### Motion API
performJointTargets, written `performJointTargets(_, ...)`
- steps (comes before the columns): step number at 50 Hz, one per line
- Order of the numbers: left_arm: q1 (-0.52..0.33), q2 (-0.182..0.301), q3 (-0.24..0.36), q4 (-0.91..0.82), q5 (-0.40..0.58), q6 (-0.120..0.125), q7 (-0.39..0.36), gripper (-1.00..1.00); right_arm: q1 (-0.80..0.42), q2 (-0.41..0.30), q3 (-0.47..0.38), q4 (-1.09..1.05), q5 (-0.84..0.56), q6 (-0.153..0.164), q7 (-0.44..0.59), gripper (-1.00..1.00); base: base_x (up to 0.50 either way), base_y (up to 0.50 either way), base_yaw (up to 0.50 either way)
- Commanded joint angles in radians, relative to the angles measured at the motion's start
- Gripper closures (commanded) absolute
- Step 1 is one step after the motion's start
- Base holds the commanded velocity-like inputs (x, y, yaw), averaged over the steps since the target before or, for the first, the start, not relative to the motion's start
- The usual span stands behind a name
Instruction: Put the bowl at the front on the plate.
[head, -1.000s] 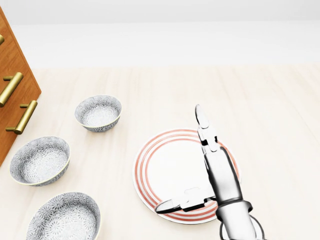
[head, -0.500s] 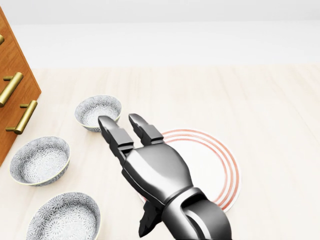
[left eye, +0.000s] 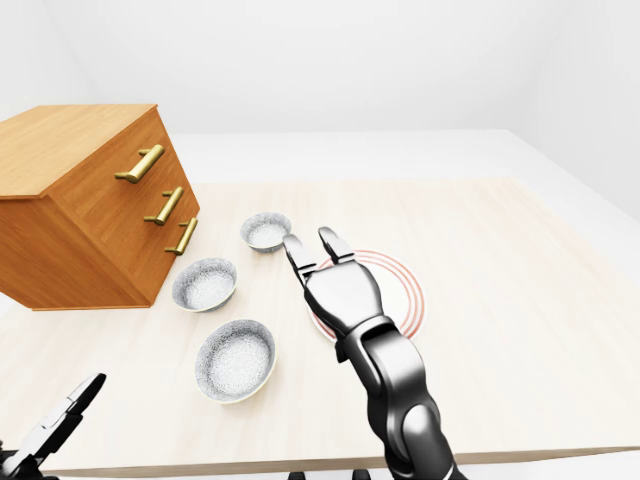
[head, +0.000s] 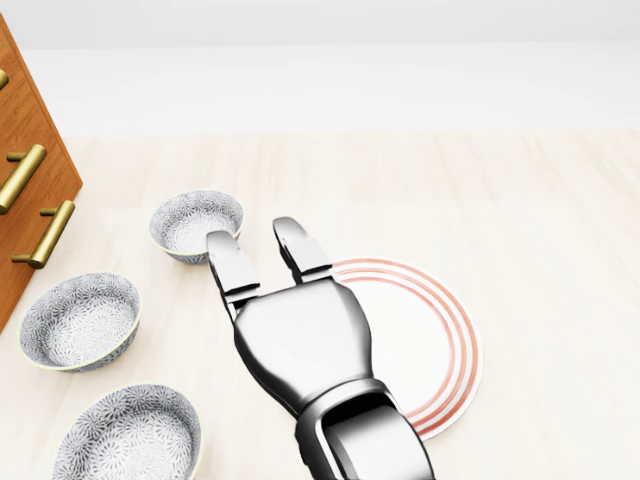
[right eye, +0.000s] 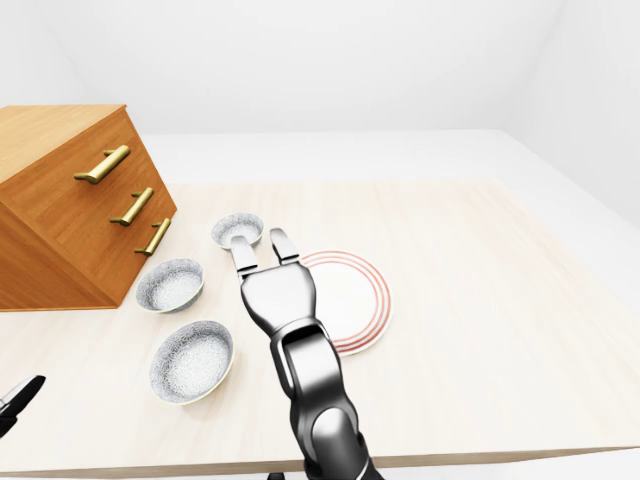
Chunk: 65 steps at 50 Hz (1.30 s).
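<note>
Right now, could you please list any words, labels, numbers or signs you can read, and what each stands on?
None can be read.
The bowls show only a speckled pattern, the plate only red rings, the chest only brass handles, and the right hand is bare metal.

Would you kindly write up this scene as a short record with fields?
bowls: three, patterned, empty, lined up on the table; in the head view: top bowl, middle bowl, bottom bowl
plate: red-ringed, nothing on it, right of the bowls
right hand: open, empty, over the plate's left part, fingers toward the top bowl
left hand: partly seen, left-eye view's bottom left
drawer chest: left of the bowls
</note>
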Motion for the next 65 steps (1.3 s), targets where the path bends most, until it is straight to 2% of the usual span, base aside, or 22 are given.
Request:
performJointTargets(1,0.0,0.002,-0.007,0.012,0.002,0.0,0.003,-1.0,0.002,0.015,0.008,-0.002,-0.064,0.0,0.0,-1.0,0.0,0.0,0.0)
performJointTargets(13,0.001,0.003,-0.009,0.013,0.0,0.0,0.005,-1.0,0.003,0.016,0.007,-0.002,-0.064,0.0,0.0,-1.0,0.0,0.0,0.0)
performJointTargets(20,-0.002,0.008,-0.004,0.004,-0.011,0.0,0.012,-1.0,0.033,0.017,0.092,0.03,-0.076,0.0,0.0,-1.0,0.0,0.0,0.0)
performJointTargets(28,-0.006,0.008,-0.008,0.018,-0.007,0.0,0.009,-1.0,0.041,0.027,0.129,0.068,-0.085,0.0,0.0,-1.0,0.0,0.0,0.0)
performJointTargets(35,-0.001,0.01,-0.005,0.004,-0.012,0.0,0.011,-1.0,0.061,0.042,0.202,0.057,-0.102,0.0,0.0,-1.0,0.0,0.0,0.0)
performJointTargets(42,-0.004,0.007,-0.009,0.021,-0.002,0.0,0.012,-1.0,0.096,0.025,0.253,0.055,-0.095,0.0,0.0,-1.0,0.0,0.0,0.0)
performJointTargets(53,-0.002,0.007,-0.012,0.017,0.001,0.0,0.013,-1.0,0.163,-0.045,0.309,0.017,-0.062,0.0,0.0,-1.0,0.0,0.0,0.0)
performJointTargets(65,-0.003,0.001,-0.013,0.033,0.009,0.0,0.0,-1.0,0.19,-0.069,0.357,0.014,-0.021,0.0,0.0,-1.0,0.0,0.0,0.0)
